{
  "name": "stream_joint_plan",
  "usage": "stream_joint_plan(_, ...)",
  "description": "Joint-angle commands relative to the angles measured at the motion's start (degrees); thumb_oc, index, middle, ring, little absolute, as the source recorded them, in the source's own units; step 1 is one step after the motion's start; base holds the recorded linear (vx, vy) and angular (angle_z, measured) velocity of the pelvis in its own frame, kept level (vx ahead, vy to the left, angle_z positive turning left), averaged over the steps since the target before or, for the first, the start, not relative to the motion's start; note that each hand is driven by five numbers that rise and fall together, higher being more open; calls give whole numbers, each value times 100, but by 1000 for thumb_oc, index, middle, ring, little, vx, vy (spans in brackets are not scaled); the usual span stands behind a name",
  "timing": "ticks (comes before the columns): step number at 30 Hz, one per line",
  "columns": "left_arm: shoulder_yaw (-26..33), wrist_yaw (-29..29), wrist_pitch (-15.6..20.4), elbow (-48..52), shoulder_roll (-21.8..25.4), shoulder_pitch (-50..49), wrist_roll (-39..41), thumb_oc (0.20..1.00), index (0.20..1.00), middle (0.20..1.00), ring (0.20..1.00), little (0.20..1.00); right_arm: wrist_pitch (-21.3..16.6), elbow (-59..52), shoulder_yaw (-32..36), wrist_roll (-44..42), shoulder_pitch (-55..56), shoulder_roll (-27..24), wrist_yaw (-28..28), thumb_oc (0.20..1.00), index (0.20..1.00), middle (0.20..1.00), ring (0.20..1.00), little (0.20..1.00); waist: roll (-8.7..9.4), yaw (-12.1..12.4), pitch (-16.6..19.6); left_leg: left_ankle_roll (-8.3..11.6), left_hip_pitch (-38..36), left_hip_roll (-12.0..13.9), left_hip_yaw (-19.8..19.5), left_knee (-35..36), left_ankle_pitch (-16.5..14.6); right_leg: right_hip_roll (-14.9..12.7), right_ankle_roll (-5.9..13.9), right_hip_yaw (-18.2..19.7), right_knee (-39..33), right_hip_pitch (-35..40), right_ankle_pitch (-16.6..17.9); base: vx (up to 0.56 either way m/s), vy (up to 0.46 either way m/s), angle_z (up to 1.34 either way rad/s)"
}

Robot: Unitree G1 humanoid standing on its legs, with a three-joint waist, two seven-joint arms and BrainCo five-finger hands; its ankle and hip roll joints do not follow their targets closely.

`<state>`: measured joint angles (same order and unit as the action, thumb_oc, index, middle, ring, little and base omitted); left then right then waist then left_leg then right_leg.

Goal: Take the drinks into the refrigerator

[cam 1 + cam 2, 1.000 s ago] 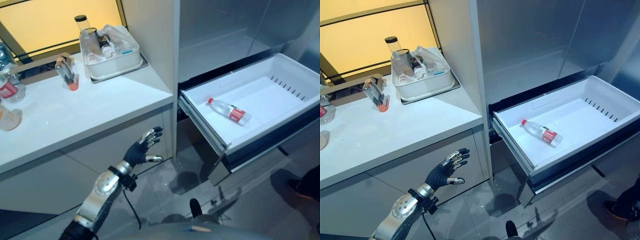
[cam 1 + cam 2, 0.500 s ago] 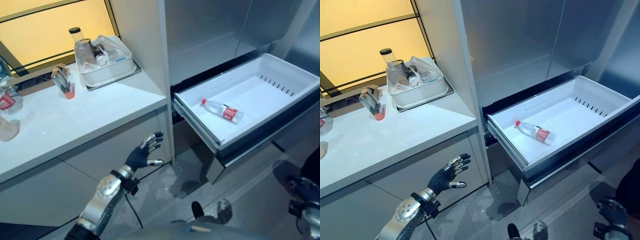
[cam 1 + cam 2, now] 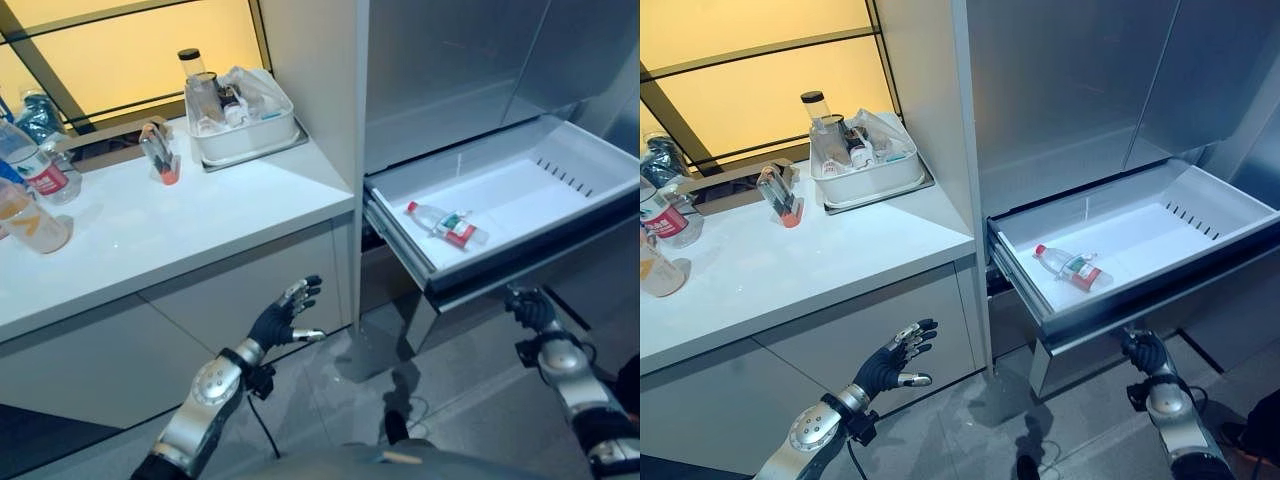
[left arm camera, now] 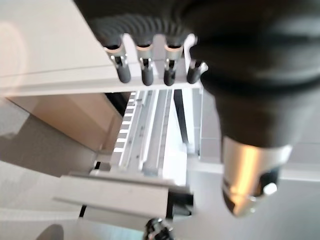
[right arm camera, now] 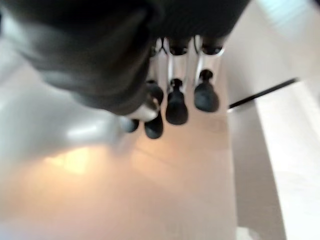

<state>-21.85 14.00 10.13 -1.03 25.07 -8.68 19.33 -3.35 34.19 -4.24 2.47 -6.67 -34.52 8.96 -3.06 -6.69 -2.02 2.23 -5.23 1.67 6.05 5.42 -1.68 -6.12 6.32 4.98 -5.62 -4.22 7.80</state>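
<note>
A clear water bottle with a red label [image 3: 447, 224] lies on its side in the pulled-out white refrigerator drawer [image 3: 600, 160]. Two more drinks stand at the counter's left end: a red-labelled water bottle [image 3: 38, 165] and an orange drink [image 3: 30, 218]. My left hand [image 3: 283, 318] hangs open in front of the cabinet below the counter, holding nothing. My right hand [image 3: 527, 307] is just under the drawer's dark front panel [image 3: 1160, 300], its fingers closed and empty. The panel's pale surface [image 5: 150, 190] shows close past the fingertips [image 5: 175, 107].
A white tub [image 3: 245, 125] of jars and bags sits at the back of the white counter [image 3: 200, 230], with a small holder [image 3: 160, 155] beside it. The steel refrigerator doors [image 3: 450, 60] rise above the drawer. Grey floor [image 3: 330, 400] lies below.
The camera has shifted, so the scene sits differently. My right hand has moved in from the lower right corner to just under the drawer front. The left hand has kept its place, and the bottle has moved inward with the drawer.
</note>
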Motion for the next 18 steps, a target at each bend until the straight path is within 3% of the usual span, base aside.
stream_joint_plan(1, -68, 39, 361, 462, 434, 331, 39, 1000, 1000, 1000, 1000, 1000, -570, -207, -288, 245, -1644, 173, -89, 200, 200, 200, 200, 200, 528, 385, -3, -209, 318, -250, -365, -171, -168, -161, 187, -125, 124, 218, -382, 12, 9, 6)
stream_joint_plan(10, -259, 117, 319, 1044, 670, 358, 428, 1000, 1000, 1000, 1000, 1000, -515, 382, -1443, 492, -3256, 204, -232, 200, 200, 200, 200, 200, 559, 642, -91, -204, 379, -284, -492, -146, -181, -190, 185, -263, 95, 226, -407, 12, 10, 10)
stream_joint_plan(18, -554, -35, 248, 1090, 679, 537, 520, 1000, 1000, 1000, 1000, 1000, -274, 1524, -2642, 1045, -5331, 914, -310, 200, 200, 200, 200, 200, 586, 923, -297, -188, 670, -333, -644, -154, -41, -223, 163, -435, 75, 60, -313, -37, 1, 11)
